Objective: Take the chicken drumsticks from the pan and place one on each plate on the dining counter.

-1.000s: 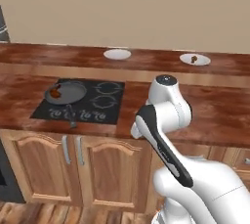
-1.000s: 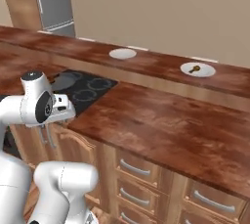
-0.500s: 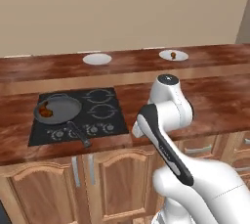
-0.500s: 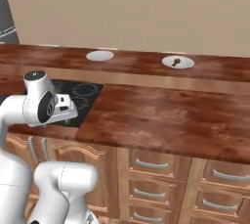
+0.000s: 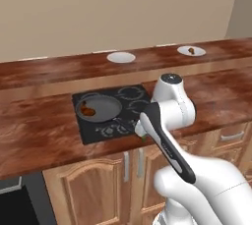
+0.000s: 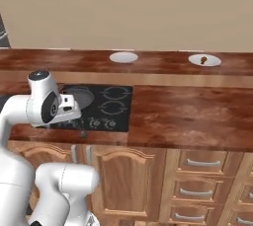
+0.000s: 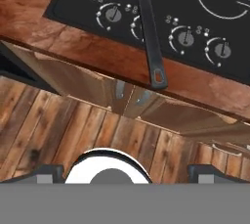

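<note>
End effector [image 7: 125, 171] wide and empty at frame bottom; pan [image 5: 101, 107] left of centre holds one drumstick [image 5: 87, 111]; other drumstick [image 5: 192, 50] on upper-right plate [image 5: 185, 50].

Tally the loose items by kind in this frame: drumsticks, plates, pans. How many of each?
Chicken drumsticks: 2, one in the pan, one on the right plate
White plates: 2, left plate bare, right plate
Frying pan: 1
Total: 5

A round dark-grey pan [image 5: 101, 107] sat on the black stovetop, one reddish-brown drumstick [image 5: 87, 111] lying at its left edge. On the raised wooden dining counter [image 5: 59, 69] behind, well apart, sat an empty white plate [image 5: 121, 57] and a second plate [image 5: 191, 50] holding the other drumstick [image 5: 192, 50].
</note>
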You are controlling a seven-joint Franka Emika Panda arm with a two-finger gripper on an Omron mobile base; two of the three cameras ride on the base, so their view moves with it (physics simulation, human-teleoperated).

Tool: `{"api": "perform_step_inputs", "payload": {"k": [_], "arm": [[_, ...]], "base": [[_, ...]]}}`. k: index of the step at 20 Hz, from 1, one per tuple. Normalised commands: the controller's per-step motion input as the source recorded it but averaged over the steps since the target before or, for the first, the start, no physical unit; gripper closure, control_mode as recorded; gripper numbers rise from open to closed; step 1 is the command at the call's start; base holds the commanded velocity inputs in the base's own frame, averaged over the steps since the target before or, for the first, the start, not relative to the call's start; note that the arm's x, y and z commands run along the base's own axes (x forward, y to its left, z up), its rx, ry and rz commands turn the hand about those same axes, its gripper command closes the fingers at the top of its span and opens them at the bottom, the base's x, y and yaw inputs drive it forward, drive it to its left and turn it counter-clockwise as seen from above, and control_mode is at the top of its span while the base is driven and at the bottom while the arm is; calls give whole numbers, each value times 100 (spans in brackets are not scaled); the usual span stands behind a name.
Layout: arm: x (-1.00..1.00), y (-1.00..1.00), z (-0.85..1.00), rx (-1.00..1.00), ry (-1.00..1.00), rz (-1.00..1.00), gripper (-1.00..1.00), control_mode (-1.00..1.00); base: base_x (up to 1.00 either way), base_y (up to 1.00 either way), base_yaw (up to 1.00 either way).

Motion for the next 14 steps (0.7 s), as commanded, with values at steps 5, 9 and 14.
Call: {"api": "perform_step_inputs", "payload": {"k": [5,9,14], "arm": [[0,0,0,0,0,0,-100,100],[0,0,0,0,0,0,-100,100],[0,0,0,0,0,0,-100,100]], "base": [[7,99,-12],[41,73,-10],[64,44,-13]]}}
